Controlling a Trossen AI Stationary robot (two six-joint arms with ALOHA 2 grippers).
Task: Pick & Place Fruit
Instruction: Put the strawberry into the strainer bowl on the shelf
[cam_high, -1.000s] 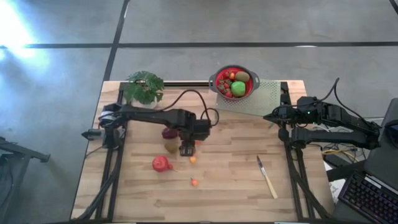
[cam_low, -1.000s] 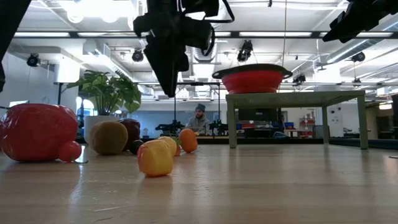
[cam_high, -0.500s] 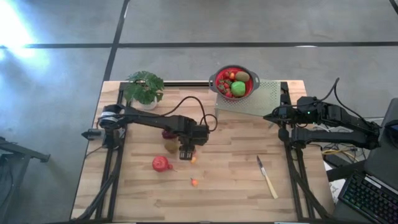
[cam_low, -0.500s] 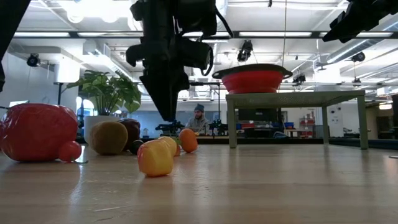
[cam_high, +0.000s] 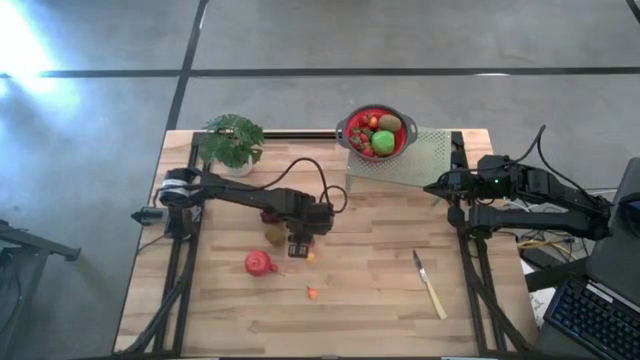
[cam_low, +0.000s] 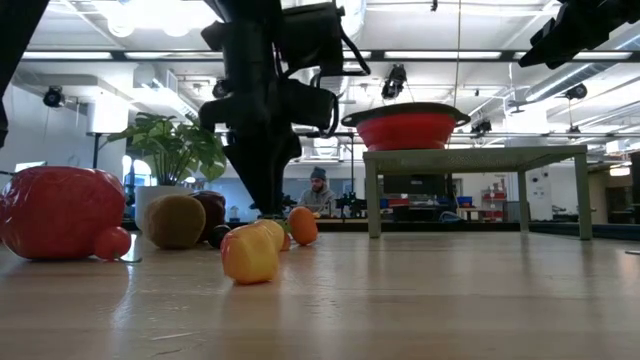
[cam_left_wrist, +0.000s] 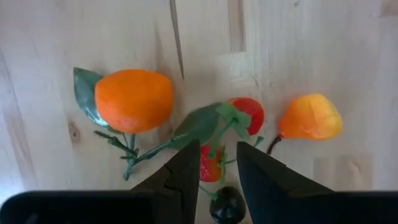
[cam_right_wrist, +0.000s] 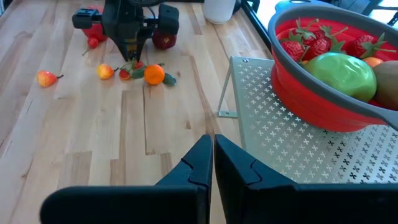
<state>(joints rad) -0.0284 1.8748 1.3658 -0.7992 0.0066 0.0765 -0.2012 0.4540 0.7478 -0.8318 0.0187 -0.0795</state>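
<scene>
Since the earlier frame my left gripper has come down over the fruit but is still above the wooden table. Its fingers stand narrowly apart, above a small red strawberry with green leaves. An orange tangerine with a leaf and a yellow-orange pear-shaped fruit lie near. A big magenta-red fruit lies apart. More fruit fills the red colander. My right gripper waits shut by the perforated stand.
</scene>
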